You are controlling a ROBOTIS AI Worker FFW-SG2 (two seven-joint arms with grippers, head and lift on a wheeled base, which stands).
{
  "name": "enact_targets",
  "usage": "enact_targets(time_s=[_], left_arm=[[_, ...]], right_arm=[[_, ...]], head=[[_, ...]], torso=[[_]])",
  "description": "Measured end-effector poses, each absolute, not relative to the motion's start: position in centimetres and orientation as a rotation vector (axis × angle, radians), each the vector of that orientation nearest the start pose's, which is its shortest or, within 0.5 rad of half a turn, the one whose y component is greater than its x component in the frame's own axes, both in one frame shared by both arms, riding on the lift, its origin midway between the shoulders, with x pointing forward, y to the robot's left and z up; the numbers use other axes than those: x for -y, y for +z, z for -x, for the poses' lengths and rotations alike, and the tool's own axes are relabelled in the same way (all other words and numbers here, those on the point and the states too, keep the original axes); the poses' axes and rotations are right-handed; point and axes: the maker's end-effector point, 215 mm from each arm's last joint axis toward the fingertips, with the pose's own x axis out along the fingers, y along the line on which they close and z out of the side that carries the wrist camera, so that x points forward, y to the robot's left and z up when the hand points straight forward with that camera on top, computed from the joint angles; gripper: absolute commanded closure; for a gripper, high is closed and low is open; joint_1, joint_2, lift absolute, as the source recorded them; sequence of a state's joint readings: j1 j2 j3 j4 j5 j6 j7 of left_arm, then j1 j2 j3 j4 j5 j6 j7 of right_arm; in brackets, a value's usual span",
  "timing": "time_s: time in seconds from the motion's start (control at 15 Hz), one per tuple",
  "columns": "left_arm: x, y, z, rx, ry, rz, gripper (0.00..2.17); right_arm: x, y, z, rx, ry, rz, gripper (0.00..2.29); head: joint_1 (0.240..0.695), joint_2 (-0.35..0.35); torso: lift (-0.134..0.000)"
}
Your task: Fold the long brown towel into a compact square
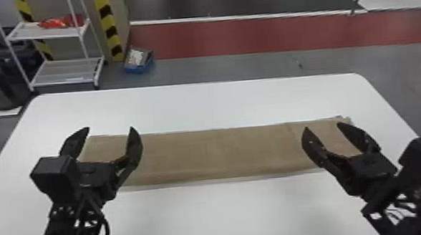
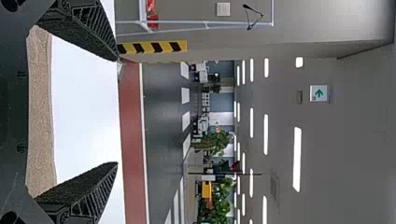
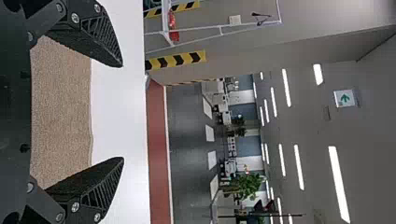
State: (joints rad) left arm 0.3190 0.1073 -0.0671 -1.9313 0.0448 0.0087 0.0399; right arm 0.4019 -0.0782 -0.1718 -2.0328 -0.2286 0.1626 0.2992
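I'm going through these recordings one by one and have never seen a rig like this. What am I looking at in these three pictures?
You are seeing a robot with two black arms, each ending in a gripper with two flat fingers. The head view looks forward and down from the robot's head onto a white table. A long brown towel lies across it from side to side, as a flat strip. The left gripper is over its left end, the right gripper over its right end. Both are open and hold nothing.

The other two pictures come from cameras on the wrists and are turned on their side, so the room behind seems to lie over.
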Motion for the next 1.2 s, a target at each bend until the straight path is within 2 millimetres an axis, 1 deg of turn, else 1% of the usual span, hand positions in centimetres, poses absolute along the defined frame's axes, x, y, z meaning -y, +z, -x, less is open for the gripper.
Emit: enact_targets(time_s=[0.27,0.53,0.67,0.8,0.93,1.0,1.07,1.13,1.2], left_arm=[[-21.4,-32.0,-50.1,0.028,-0.056,-0.019,0.08],[-21.6,-32.7,-50.3,0.016,-0.052,-0.018,0.08],[-22.1,-33.0,-50.5,0.009,-0.044,-0.018,0.08],[-22.8,-33.9,-50.9,-0.008,-0.032,-0.021,0.08],[-24.0,-35.3,-51.4,-0.032,-0.012,-0.027,0.08],[-24.7,-35.9,-51.6,-0.041,-0.002,-0.029,0.08],[-25.1,-36.3,-51.7,-0.048,0.006,-0.031,0.08],[-25.7,-36.7,-51.9,-0.054,0.015,-0.032,0.08],[-26.2,-37.0,-52.1,-0.058,0.022,-0.033,0.08]], right_arm=[[26.3,-33.2,-47.2,-0.067,0.19,-0.105,0.19],[26.6,-33.4,-47.4,-0.055,0.185,-0.1,0.19],[26.3,-33.4,-47.7,-0.036,0.194,-0.098,0.19],[25.7,-33.5,-48.2,-0.02,0.218,-0.089,0.22],[25.1,-33.9,-48.9,-0.002,0.232,-0.072,0.24],[24.5,-34.1,-49.2,0.006,0.242,-0.065,0.3],[23.9,-34.4,-49.4,0.009,0.257,-0.06,0.51],[22.8,-34.9,-49.8,0.006,0.283,-0.057,0.79],[21.7,-35.4,-50.3,-0.001,0.314,-0.053,1.35]], head=[[0.695,-0.055],[0.695,-0.057],[0.695,-0.049],[0.695,-0.036],[0.695,-0.021],[0.695,-0.002],[0.695,0.01],[0.695,0.021],[0.695,0.037]], torso=[[-0.125],[-0.125],[-0.125],[-0.125],[-0.125],[-0.125],[-0.125],[-0.125],[-0.125]])
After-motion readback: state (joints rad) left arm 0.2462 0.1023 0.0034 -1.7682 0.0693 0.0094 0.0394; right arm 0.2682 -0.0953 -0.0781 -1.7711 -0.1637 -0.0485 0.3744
